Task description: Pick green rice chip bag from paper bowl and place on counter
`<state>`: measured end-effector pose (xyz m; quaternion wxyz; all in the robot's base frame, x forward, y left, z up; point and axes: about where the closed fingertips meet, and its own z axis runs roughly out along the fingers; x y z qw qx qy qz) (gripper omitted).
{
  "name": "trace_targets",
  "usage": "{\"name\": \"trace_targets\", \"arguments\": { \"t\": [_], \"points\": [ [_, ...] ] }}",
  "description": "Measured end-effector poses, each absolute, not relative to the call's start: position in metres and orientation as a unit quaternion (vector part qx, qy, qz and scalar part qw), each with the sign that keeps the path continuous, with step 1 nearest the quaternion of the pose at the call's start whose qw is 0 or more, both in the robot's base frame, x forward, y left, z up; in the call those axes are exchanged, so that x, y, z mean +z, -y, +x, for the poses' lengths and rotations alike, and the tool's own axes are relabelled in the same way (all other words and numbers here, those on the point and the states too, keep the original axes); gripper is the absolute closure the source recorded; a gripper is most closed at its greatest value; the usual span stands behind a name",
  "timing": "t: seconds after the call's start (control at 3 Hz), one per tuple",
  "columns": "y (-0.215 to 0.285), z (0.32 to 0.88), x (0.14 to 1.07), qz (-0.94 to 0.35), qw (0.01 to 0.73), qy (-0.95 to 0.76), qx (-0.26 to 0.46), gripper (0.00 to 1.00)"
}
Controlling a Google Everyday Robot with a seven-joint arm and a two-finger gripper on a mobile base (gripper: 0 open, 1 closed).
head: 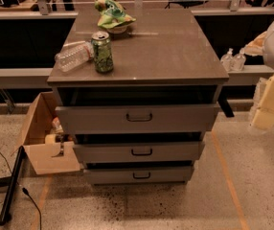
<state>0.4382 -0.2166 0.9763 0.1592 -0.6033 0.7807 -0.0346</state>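
Note:
The green rice chip bag (112,14) lies crumpled on top of the paper bowl (118,30), of which only a bit of rim shows, at the back left of the counter (165,47). My gripper (270,104) is a pale, blurred shape at the right edge of the camera view. It hangs beside and above the counter's right side, far from the bag and touching nothing.
A green drink can (102,51) stands near the counter's front left, with a clear plastic bottle (73,56) lying beside it. The three drawers (138,118) are slightly ajar. An open cardboard box (43,143) and a black pole (11,186) are on the floor at left.

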Motion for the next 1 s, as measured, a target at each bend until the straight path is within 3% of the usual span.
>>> {"name": "trace_targets", "arguments": {
  "t": [0.67, 1.0],
  "points": [
    [0.216, 0.453, 0.981, -0.590, 0.194, -0.783, -0.041, 0.00],
    [0.217, 0.518, 1.000, -0.545, 0.283, -0.787, -0.050, 0.00]
  ]
}}
